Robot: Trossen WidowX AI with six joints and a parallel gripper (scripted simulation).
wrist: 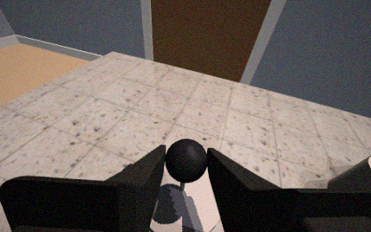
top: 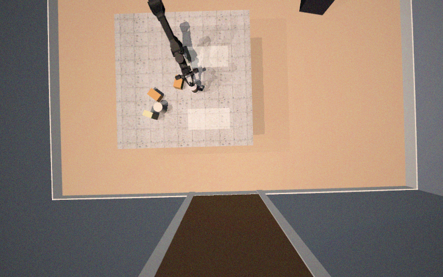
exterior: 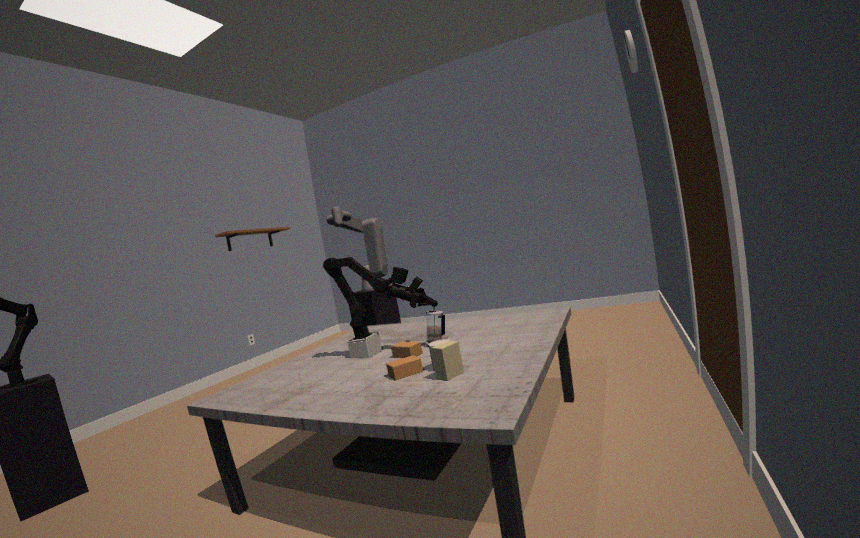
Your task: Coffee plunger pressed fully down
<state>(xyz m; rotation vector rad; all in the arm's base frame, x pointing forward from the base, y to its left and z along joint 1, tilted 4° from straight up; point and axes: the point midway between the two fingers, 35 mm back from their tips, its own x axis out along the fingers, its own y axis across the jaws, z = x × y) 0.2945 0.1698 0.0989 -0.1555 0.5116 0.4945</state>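
Note:
The coffee press [exterior: 435, 325] [top: 194, 88] stands upright on the tiled table [exterior: 355, 399] [top: 140, 39], a glass jar with a dark frame. Its black round plunger knob [wrist: 186, 161] sits just above the white lid in the wrist view. My gripper [wrist: 186, 151] [exterior: 431, 304] [top: 192, 83] is shut on the knob, one dark finger on each side. The arm reaches out over the press from the back of the table.
An orange block [top: 178, 83] [exterior: 406, 348] lies close beside the press. A second orange block [top: 155, 94] [exterior: 403, 366], a pale cylinder [top: 157, 107] and a cream block [top: 150, 114] [exterior: 446, 359] stand a little farther off. Another arm [exterior: 371, 241] stands behind the table.

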